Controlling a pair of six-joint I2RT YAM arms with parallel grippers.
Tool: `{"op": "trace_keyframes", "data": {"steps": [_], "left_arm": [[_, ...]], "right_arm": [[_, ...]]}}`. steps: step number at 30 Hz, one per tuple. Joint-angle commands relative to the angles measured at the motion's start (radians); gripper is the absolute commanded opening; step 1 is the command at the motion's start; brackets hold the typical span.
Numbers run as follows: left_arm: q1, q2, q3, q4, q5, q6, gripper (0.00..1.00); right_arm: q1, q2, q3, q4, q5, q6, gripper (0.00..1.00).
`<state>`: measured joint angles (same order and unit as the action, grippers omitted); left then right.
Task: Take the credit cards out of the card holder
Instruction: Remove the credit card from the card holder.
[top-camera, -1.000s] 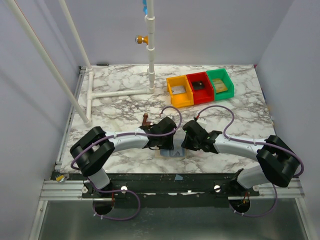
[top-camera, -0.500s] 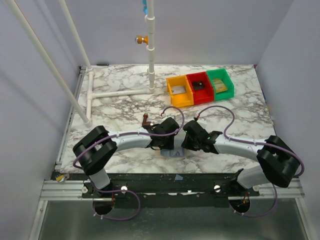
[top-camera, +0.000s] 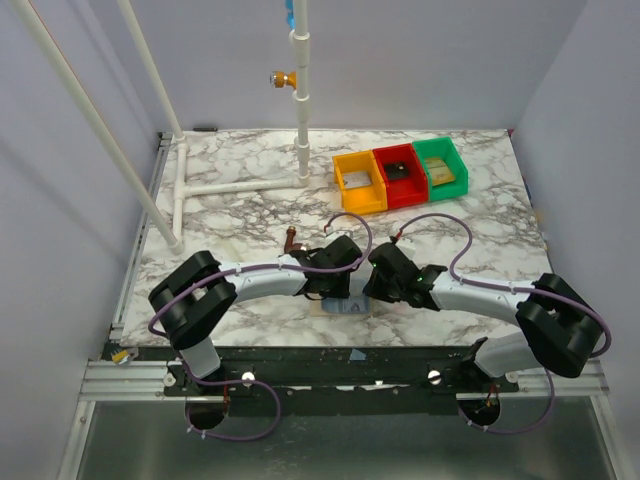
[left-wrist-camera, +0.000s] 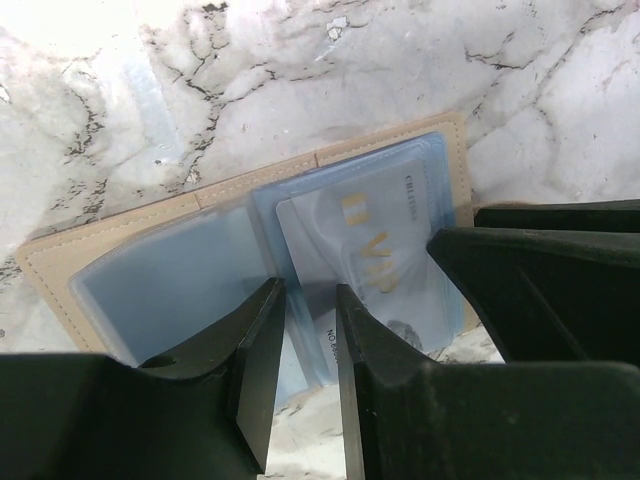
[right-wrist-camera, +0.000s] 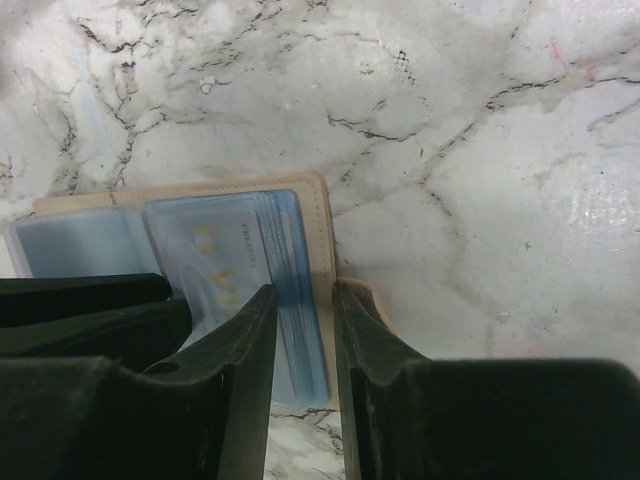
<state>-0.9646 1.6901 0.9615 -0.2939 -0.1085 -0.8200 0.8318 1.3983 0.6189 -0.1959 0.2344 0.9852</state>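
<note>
The card holder lies open and flat near the table's front edge. It is a tan cover with clear blue sleeves. A pale credit card marked VIP sits inside the top sleeve, also visible in the right wrist view as the card. My left gripper points down over the holder's middle, its jaws a narrow gap apart astride that sleeve's edge. My right gripper stands just as narrowly open over the holder's right edge, where the sleeve stack and cover show in the gap. The two grippers nearly touch.
Yellow, red and green bins stand in a row at the back right. A white pipe frame with an upright post occupies the back left. The table's front edge runs just below the holder.
My left gripper has slid a little to the right over the holder, closer to the right gripper. The right arm has barely moved.
</note>
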Motion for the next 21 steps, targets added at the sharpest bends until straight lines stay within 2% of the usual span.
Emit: {"op": "trace_keyframes", "data": {"steps": [1, 13, 16, 21], "left_arm": [[-0.003, 0.027, -0.022, -0.083, -0.074, 0.006, 0.29], [0.024, -0.018, -0.074, -0.026, -0.01, 0.002, 0.29], [0.028, -0.02, -0.08, -0.017, 0.0, 0.001, 0.29], [0.033, -0.024, -0.089, 0.002, 0.021, -0.002, 0.29]], "right_arm": [[0.007, 0.034, -0.048, -0.053, 0.012, 0.004, 0.29], [0.005, -0.02, -0.089, 0.009, -0.026, 0.021, 0.28], [0.006, -0.04, -0.088, 0.012, -0.027, 0.016, 0.24], [0.007, -0.01, -0.059, -0.007, -0.029, -0.022, 0.25]]}}
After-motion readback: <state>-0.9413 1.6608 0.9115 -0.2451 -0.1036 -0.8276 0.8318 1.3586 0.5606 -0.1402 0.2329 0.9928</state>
